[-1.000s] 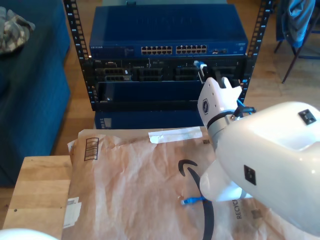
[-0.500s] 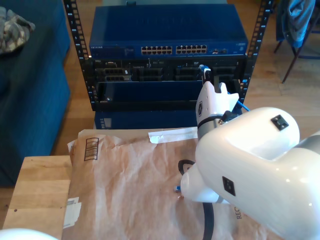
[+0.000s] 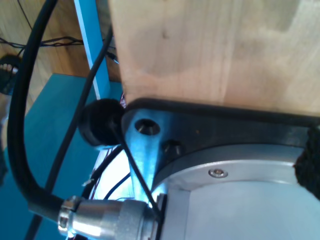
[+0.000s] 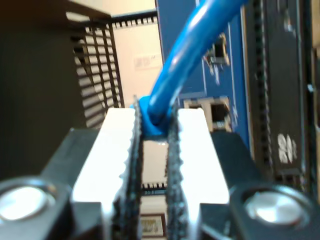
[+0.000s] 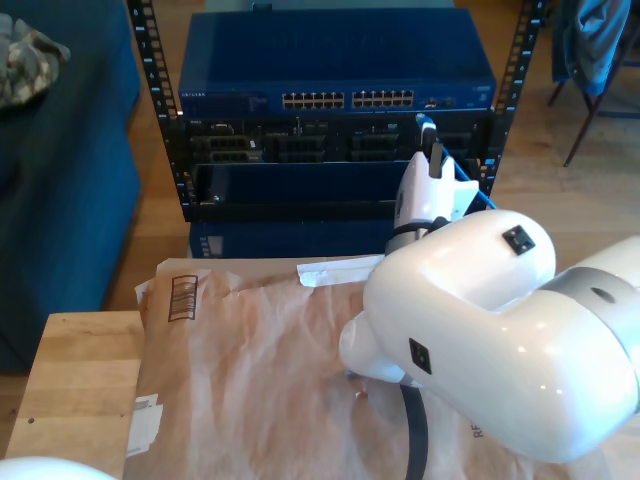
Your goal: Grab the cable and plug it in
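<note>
My second gripper (image 4: 152,132) is closed on the thin bright blue cable (image 4: 185,55): two white fingers (image 4: 112,150) with dark toothed pads press the cable's end between them, and the smooth round cord rises out of the jaws toward the dark blue network switch (image 4: 232,100), where an open port (image 4: 212,112) sits just beside the fingers. In the exterior view the big glossy white arm (image 5: 480,320) reaches from the near right of the scene to the far rack, its wrist narrowing to my second gripper (image 5: 428,140) held up against the black front panel (image 5: 330,145) below the dark blue switch (image 5: 335,65), at the right side of the port rows. A little piece of the cable (image 5: 483,203) shows blue beside the wrist, and the plug at the jaws is too small to tell apart.

The rack has black perforated metal rails (image 5: 155,90). In front lies crumpled brown wrapping paper (image 5: 250,370) on a light wooden table (image 5: 75,380).

The first wrist view looks at a pale wooden board (image 3: 215,50) with soft grain, a silver metal base (image 3: 240,195), a thick black robot cable (image 3: 22,125) ending in a metal connector (image 3: 105,217); my first gripper is open
</note>
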{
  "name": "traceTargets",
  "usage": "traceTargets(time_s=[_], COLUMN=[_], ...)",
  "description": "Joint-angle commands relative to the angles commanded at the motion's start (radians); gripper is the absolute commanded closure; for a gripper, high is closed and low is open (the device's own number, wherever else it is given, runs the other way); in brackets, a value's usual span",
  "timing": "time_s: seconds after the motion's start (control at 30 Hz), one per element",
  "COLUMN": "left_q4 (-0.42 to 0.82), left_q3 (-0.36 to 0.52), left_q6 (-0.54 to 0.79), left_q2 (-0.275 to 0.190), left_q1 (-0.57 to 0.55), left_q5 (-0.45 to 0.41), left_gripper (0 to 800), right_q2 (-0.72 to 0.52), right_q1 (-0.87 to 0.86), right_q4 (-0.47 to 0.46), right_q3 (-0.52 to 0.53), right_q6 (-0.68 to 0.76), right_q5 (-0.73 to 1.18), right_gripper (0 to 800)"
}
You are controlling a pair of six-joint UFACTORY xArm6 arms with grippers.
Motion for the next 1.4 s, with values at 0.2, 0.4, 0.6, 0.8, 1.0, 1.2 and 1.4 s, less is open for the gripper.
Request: traceTargets(time_s=[0.2, 0.4, 0.6, 0.8, 1.0, 1.2, 1.4], left_q4=[0.000, 0.000, 0.000, 0.000, 0.000, 0.000, 0.000], left_q3=[0.000, -0.002, 0.000, -0.002, 0.000, -0.002, 0.000], left_q6=[0.000, 0.000, 0.000, 0.000, 0.000, 0.000, 0.000], left_q2=[0.000, 0.000, 0.000, 0.000, 0.000, 0.000, 0.000], left_q1=[0.000, 0.000, 0.000, 0.000, 0.000, 0.000, 0.000], left_q5=[0.000, 0.000, 0.000, 0.000, 0.000, 0.000, 0.000], left_gripper=[0, 0, 0, 0, 0, 0, 0], right_q2=[0.054, 0.063, 0.063, 0.091, 0.095, 0.106, 0.112], right_q1=[0.003, 0.017, 0.031, 0.037, 0.037, 0.037, 0.037], right_q4=[0.012, 0.072, 0.089, 0.109, 0.120, 0.144, 0.146], right_q3=[-0.103, -0.143, -0.147, -0.201, -0.212, -0.239, -0.250], right_q6=[-0.060, -0.101, -0.121, -0.153, -0.153, -0.153, -0.155], right_q5=[-0.006, -0.003, -0.003, 0.003, 0.011, 0.041, 0.046], right_gripper=[800, 800, 800, 800, 800, 800, 800])
